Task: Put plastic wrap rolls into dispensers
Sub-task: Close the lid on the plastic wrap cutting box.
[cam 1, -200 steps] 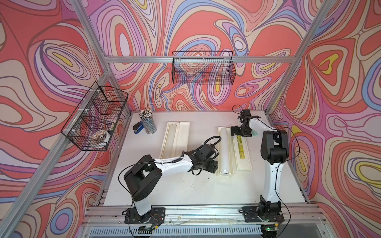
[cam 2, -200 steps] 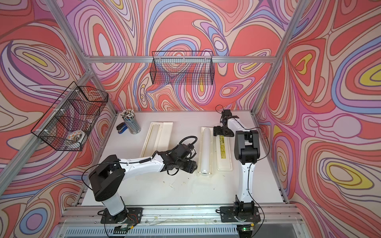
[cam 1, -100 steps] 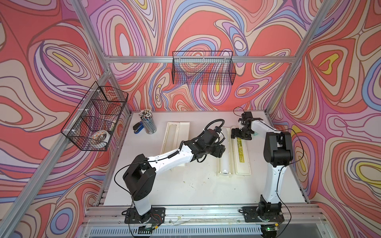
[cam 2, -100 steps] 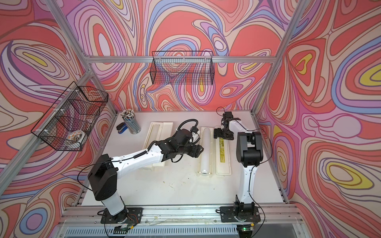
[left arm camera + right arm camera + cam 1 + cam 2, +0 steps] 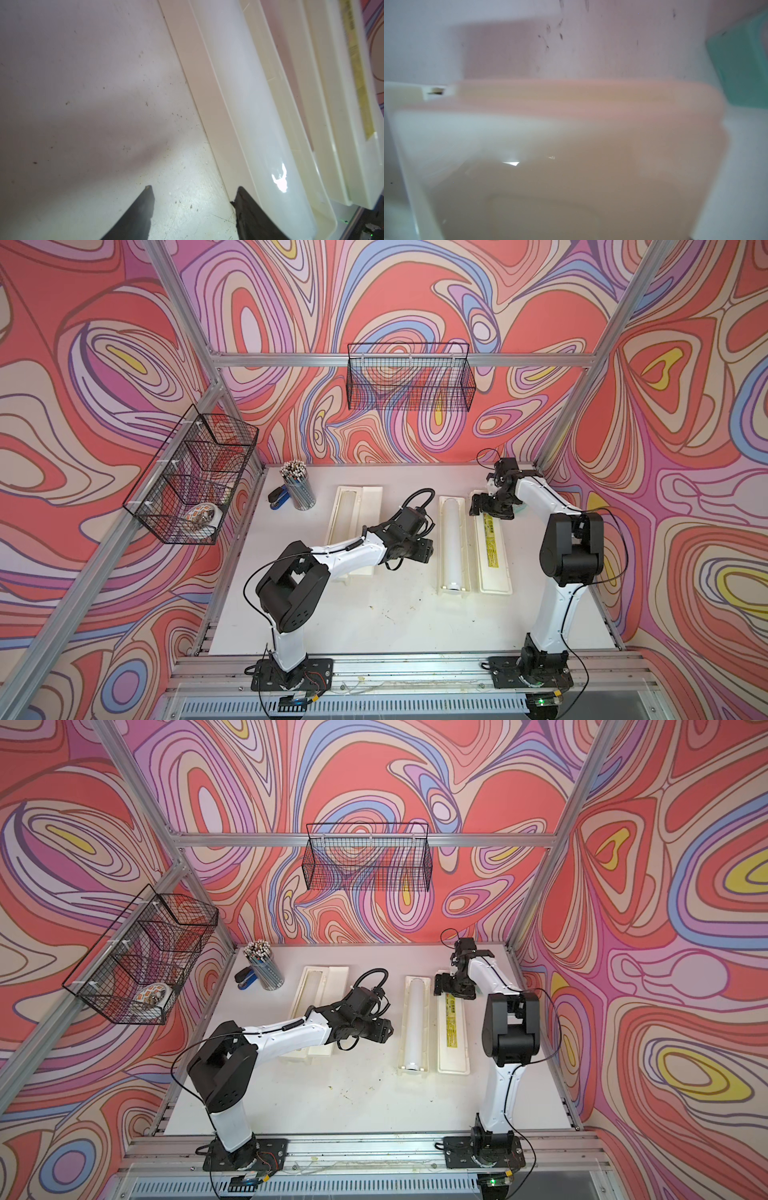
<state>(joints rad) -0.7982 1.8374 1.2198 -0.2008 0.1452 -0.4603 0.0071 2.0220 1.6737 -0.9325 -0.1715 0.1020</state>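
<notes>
Above the table (image 5: 374, 614), nearest the bases: left gripper (image 5: 429, 551), jaws spread and empty, tips just beside the outer wall of the right-hand dispenser (image 5: 441, 564), contact unclear. Within that dispenser's tray: one roll (image 5: 452, 543), lying full length, seated. Alongside, lifted off the table in the right gripper: lid (image 5: 498, 585), label strip upward. Farther back, over the lid's far end: right gripper (image 5: 482, 506), jaws wide around the lid, wrist view blurred and without fingers. To the left: second dispenser (image 5: 372, 506), likewise open, contents unclear. Far left corner: pencil cup (image 5: 300, 493) and stapler (image 5: 277, 498). Step judged in hand: loading done here, closing pending. Next move, probably: a swing of the held lid over the roll, left arm kept clear.
</notes>
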